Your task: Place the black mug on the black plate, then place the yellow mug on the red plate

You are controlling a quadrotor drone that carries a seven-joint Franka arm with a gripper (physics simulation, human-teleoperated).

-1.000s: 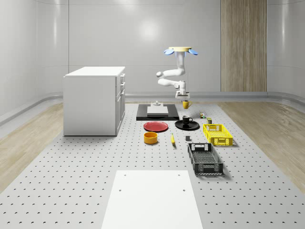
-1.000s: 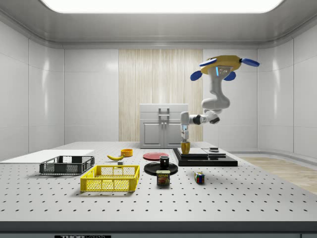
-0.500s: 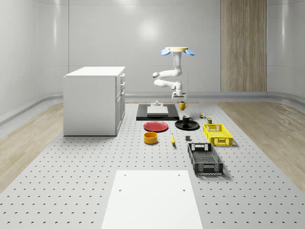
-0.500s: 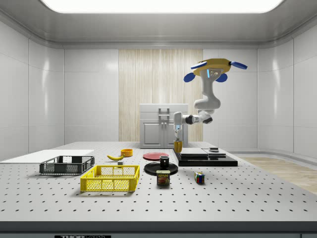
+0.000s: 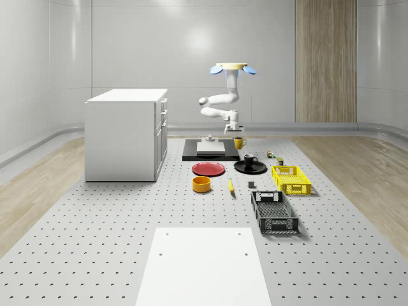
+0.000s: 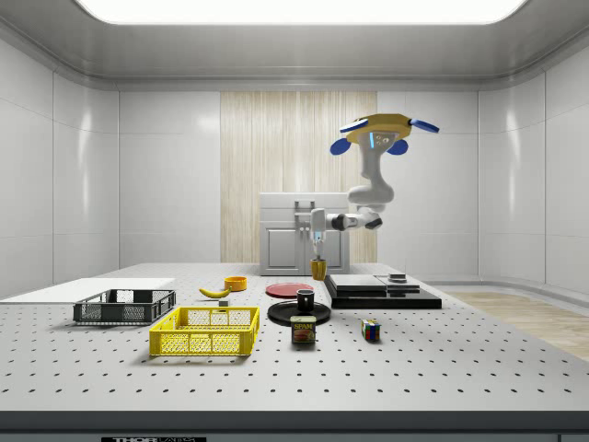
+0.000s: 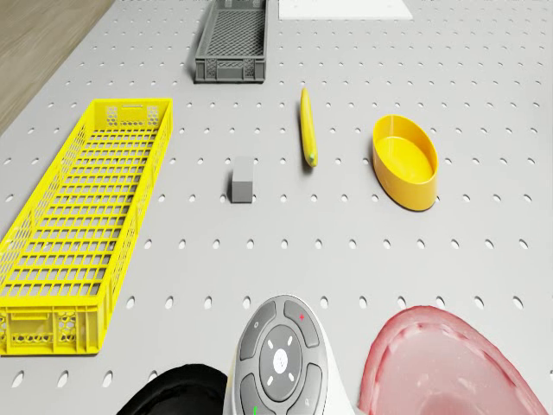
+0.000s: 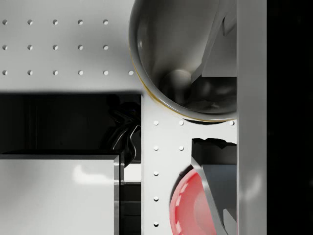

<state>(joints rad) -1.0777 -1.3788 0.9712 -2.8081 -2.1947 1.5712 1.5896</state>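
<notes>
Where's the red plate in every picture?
Whole-scene view: red plate, just behind the yellow bowl.
Side view: red plate, right of the yellow bowl.
Drone view: red plate, nearer than the yellow bowl.
Wrist view: red plate, below the held yellow mug.
Shared landmark: the yellow bowl.

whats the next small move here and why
Probably carry the yellow mug on toward the red plate, then lower it. The gripper holds the mug in the air beside the black platform, short of the plate, and the black mug already sits on the black plate.
</notes>
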